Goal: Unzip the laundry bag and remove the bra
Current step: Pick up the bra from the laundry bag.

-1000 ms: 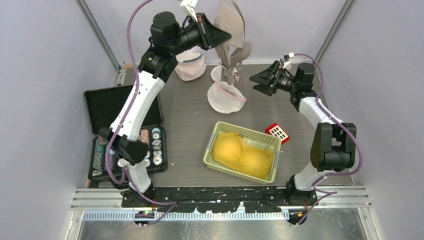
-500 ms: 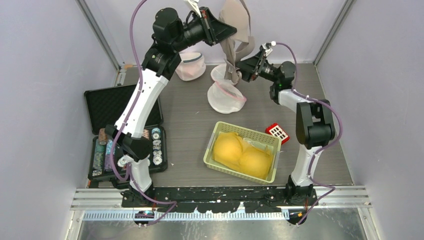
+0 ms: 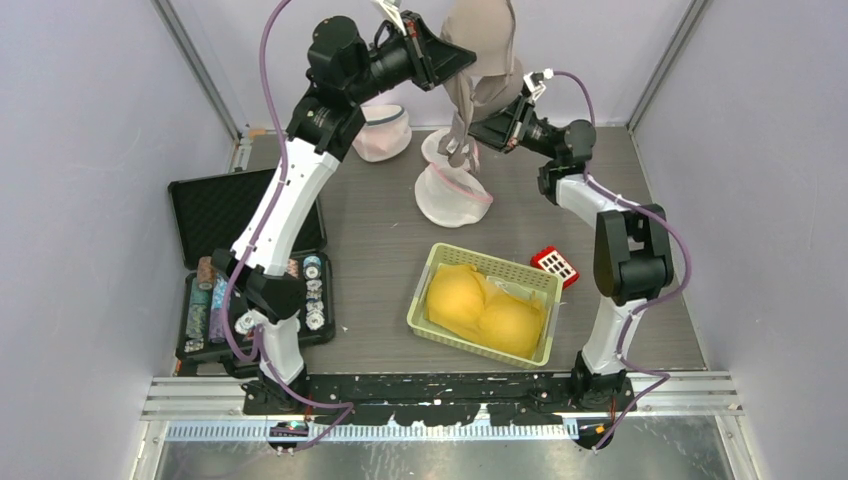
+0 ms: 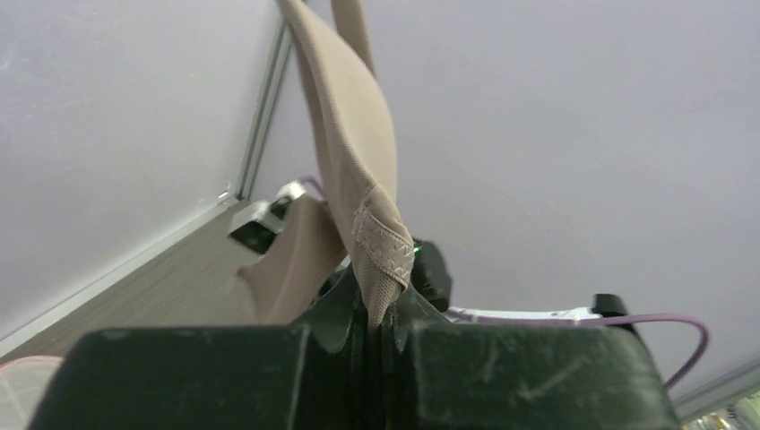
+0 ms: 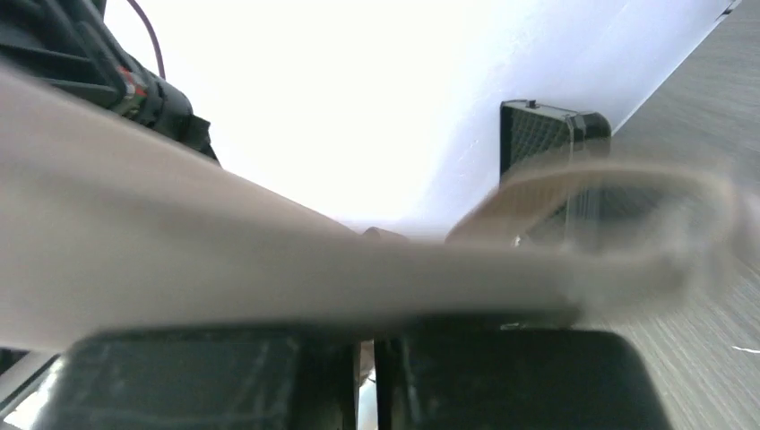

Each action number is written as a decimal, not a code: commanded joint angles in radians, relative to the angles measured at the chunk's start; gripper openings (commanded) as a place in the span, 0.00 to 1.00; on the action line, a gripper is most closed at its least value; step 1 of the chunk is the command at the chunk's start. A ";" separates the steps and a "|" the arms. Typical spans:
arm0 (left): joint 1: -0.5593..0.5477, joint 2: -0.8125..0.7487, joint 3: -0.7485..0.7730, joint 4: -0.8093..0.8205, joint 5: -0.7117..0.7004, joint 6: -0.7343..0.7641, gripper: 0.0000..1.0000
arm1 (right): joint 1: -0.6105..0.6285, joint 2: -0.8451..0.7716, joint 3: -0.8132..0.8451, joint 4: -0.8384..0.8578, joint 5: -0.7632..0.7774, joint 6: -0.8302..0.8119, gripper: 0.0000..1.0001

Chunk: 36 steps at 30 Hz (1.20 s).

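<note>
A beige bra [image 3: 485, 50] hangs high over the back of the table, pinched by its strap end in my left gripper [image 3: 462, 62]. Seen from the left wrist, the strap [image 4: 354, 152] rises out of the shut jaws [image 4: 381, 309]. The bra's lower end dangles just above the white mesh laundry bag [image 3: 445, 200] with pink trim, which lies open on the table. My right gripper [image 3: 478, 130] is at the bra's lower part. From the right wrist, a beige band [image 5: 224, 260] lies across the nearly closed fingertips [image 5: 367, 336].
A second white mesh bag [image 3: 382, 135] sits at the back left. A pale green basket [image 3: 425, 290] holds yellow padded cups. A small red and white object [image 3: 555, 264] lies to its right. An open black case [image 3: 215, 215] with chips is at the left edge.
My right arm swung in from the right to the hanging bra, and its jaws closed from wide open. My left gripper lifted the bra a little higher.
</note>
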<state>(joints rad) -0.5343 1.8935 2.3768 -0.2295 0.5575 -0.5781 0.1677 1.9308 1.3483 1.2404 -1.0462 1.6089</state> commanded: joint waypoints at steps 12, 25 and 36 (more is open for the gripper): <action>0.027 -0.352 -0.699 0.050 -0.069 0.310 0.00 | -0.247 -0.565 -0.172 -1.033 -0.209 -0.757 0.01; 0.091 -0.341 -0.857 -0.126 -0.006 -0.021 0.00 | -0.248 -0.602 -0.058 -2.673 -0.041 -2.133 0.01; 0.077 -0.480 -1.131 0.132 0.257 0.137 0.00 | -0.258 -0.721 -0.116 -2.628 -0.044 -2.118 0.01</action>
<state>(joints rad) -0.4522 1.5345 1.3273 -0.2584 0.6609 -0.5430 -0.0830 1.2766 1.2465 -1.3937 -1.0817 -0.4873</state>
